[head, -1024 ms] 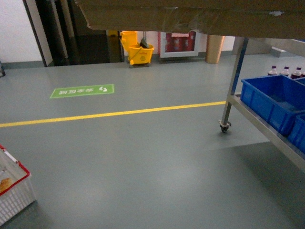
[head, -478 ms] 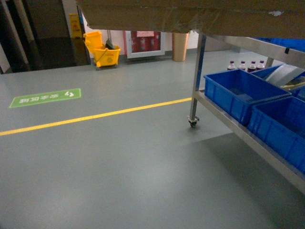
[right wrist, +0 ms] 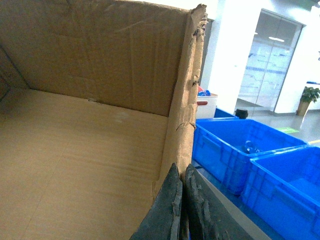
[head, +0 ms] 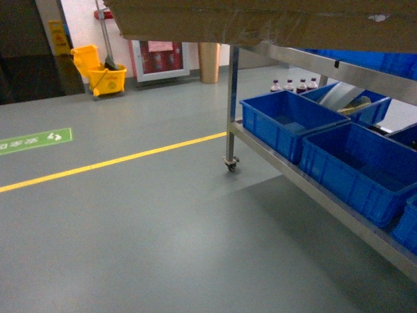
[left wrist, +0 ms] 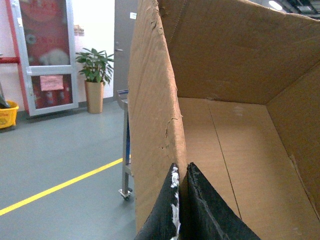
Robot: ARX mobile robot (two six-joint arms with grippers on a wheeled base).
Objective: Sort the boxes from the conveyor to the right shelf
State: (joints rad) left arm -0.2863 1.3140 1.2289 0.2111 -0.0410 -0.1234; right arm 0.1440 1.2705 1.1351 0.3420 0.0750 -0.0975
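A large brown cardboard box (head: 260,23) hangs across the top of the head view, showing its taped underside. My left gripper (left wrist: 181,172) is shut on the box's left wall (left wrist: 155,110), one finger outside and one inside. On the opposite side my right gripper (right wrist: 182,175) is shut on the torn right wall (right wrist: 185,100). The box's inside (right wrist: 75,150) is empty. The right shelf (head: 306,189), a stainless-steel rack on casters, stands at the right, just under and beside the box. The conveyor is out of view.
Several blue crates (head: 355,166) fill the rack's lower level, with bottles (head: 293,85) behind them. A yellow floor line (head: 111,162) crosses the grey floor. A yellow mop bucket (head: 104,75) and a red cabinet (head: 159,57) stand at the far wall. A potted plant (left wrist: 95,80) stands near a door.
The view has swung to the right: the rack and crates have slid leftward and grown larger, the mop bucket and green floor sign have shifted left. The box stays held at the top.
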